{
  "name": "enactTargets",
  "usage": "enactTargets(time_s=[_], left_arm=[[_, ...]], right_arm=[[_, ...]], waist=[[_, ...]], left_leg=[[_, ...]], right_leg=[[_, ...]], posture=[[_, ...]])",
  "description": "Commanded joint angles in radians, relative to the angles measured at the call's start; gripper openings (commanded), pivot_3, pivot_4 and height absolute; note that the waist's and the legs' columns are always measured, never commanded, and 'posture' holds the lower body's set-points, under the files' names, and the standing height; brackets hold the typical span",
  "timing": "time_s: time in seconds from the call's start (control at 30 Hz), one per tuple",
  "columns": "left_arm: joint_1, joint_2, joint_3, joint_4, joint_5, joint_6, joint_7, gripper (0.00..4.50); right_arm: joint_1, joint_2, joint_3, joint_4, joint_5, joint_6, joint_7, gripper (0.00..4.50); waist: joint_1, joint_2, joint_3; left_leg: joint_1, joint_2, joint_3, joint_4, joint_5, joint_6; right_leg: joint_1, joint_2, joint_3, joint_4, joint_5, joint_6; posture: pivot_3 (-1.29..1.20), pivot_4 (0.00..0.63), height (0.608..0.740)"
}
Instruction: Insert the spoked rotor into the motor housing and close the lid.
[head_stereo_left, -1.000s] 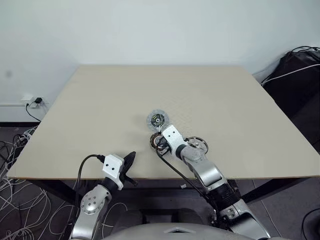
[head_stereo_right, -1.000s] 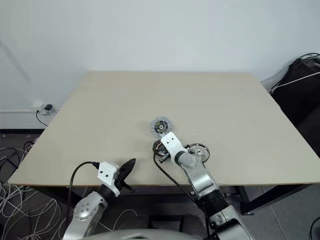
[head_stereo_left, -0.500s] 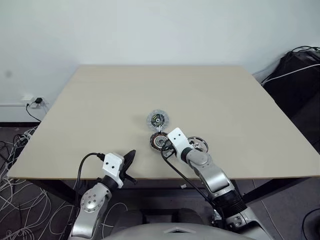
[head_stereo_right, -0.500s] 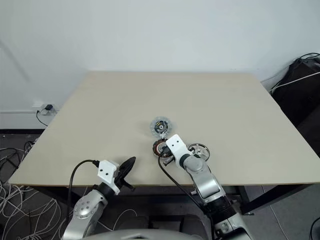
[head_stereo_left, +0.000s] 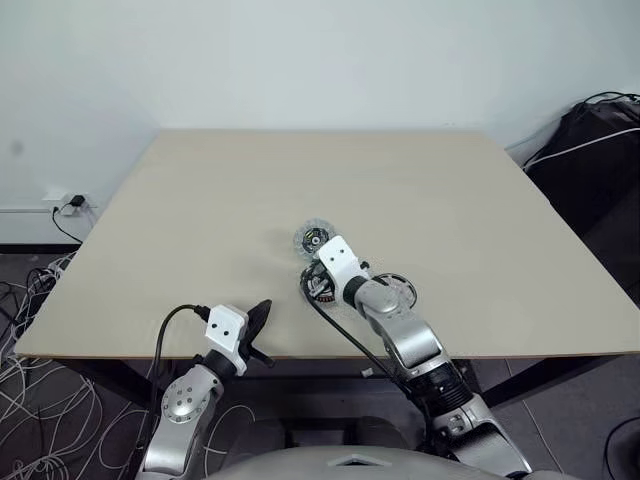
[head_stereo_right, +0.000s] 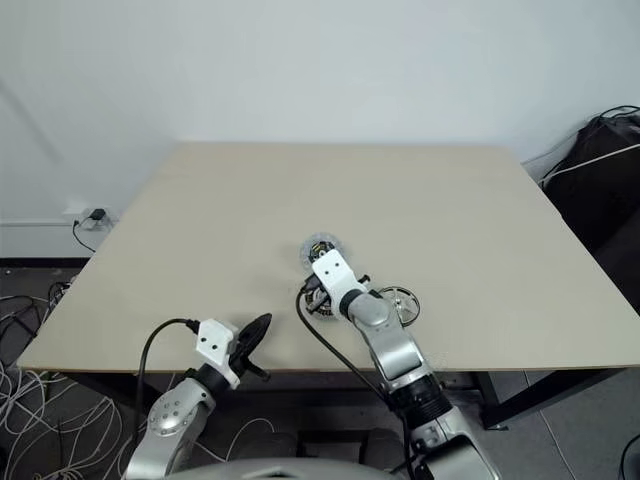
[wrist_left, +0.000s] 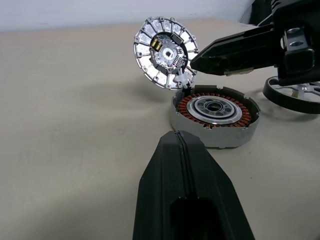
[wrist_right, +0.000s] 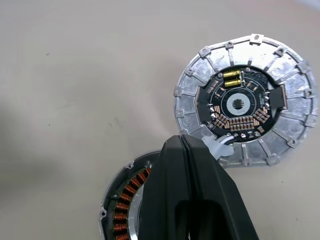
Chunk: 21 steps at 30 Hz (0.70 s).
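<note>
The lid, a pale silvery disc with a dark centre (wrist_right: 240, 105), sits mid-table and looks tipped up on its edge in the left wrist view. My right gripper (wrist_left: 194, 61) is shut, its tip at the lid's near rim by a small white connector (wrist_right: 220, 147). It holds nothing. The spoked rotor (head_stereo_left: 400, 290) lies flat to the right, partly behind my right arm; its dark rim (wrist_left: 280, 100) shows beside that gripper. My left gripper (head_stereo_left: 265, 306) is shut and empty near the table's front edge, pointing at the parts.
The motor housing, a grey disc with copper-brown windings (wrist_left: 215, 112), lies just in front of the lid, under my right gripper. The beige table (head_stereo_left: 200, 200) stretches wide on all sides. Cables lie on the floor at left (head_stereo_left: 30, 350), and dark gear with cables stands at far right (head_stereo_left: 600, 140).
My right gripper has swung forward and left, from beside the winding disc to over it, its tip now at the lid's rim. The left arm and the parts have not moved.
</note>
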<state>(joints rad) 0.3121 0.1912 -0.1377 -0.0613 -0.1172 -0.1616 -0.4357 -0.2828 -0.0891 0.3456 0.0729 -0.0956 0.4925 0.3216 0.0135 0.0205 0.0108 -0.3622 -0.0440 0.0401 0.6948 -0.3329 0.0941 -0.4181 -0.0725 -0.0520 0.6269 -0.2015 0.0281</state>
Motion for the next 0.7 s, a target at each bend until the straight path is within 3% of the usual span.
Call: enactTargets(time_s=[0.03,0.33,0.7], left_arm=[[0.001,0.003,0.004,-0.04,-0.002,-0.004,0.006,0.0],[0.009,0.002,0.003,-0.045,-0.004,0.003,0.009,0.0],[-0.021,-0.002,-0.004,-0.028,-0.004,0.015,-0.001,0.0]], right_arm=[[-0.005,-0.009,-0.005,0.031,-0.007,-0.03,0.003,0.02],[0.09,-0.074,-0.015,0.05,-0.014,-0.013,0.023,0.02],[0.017,-0.016,-0.032,-0.084,0.016,-0.052,0.021,0.02]], waist=[[0.0,0.0,0.0],[0.002,0.0,-0.002],[-0.001,0.001,-0.001]], left_leg=[[0.0,0.0,0.0,0.0,0.0,0.0],[0.002,0.0,0.0,-0.001,0.0,0.001],[0.001,0.0,0.0,-0.002,-0.001,0.001]], right_leg=[[0.0,0.0,0.0,0.0,0.0,0.0],[0.002,0.0,0.0,0.0,-0.001,-0.001],[-0.001,0.0,0.0,0.0,0.0,-0.001]], posture=[[0.0,0.0,0.74],[0.0,0.0,0.74],[0.0,0.0,0.74]])
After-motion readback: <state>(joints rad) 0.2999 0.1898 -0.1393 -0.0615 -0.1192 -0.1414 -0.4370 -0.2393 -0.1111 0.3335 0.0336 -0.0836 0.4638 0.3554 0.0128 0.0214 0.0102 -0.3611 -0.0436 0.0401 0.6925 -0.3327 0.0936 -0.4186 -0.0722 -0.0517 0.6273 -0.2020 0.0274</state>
